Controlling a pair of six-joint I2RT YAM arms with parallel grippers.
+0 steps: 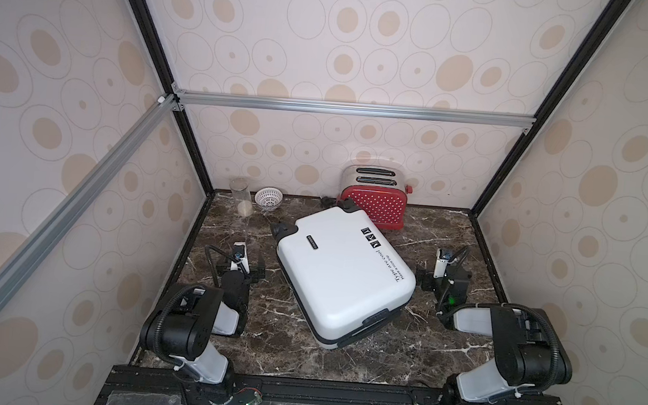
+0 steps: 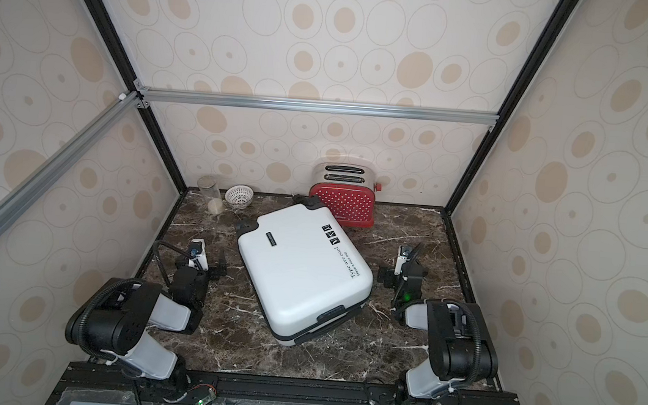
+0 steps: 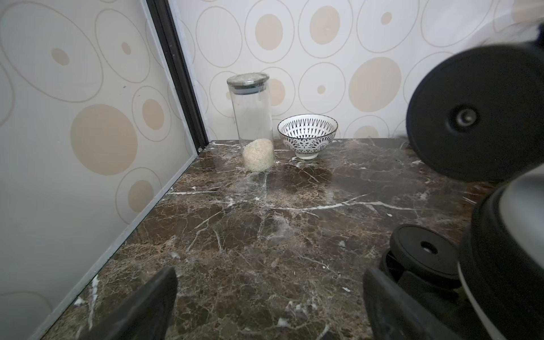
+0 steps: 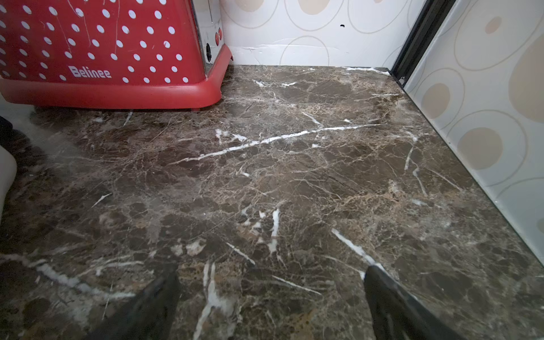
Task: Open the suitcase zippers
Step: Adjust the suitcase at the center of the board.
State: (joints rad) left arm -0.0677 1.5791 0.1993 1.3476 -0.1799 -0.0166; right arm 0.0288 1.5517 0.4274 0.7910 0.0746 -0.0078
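Left end effector (image 3: pixel 269 272) and right end effector (image 4: pixel 272 270) wide, empty. Suitcase (image 1: pixel 342 280) flat on desk (image 1: pixel 341 363): rigid, slick, probably light. Pinch zippers (image 1: pixel 347 336) at black side seam, never shell.

Glossy plastic suitcase (image 1: pixel 342 280); polished marble tbl (image 1: pixel 265 325)

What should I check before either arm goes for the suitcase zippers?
1. Suitcase lying flat on the table, closed: ok.
2. Left end effector open and empty: ok.
3. Right end effector open and empty: ok.
4. Zippers pull tabs located: cannot tell; only the black track shows.
5. Gap between toaster and suitcase: cannot tell.
6. Jar and bowl away from the suitcase: ok.
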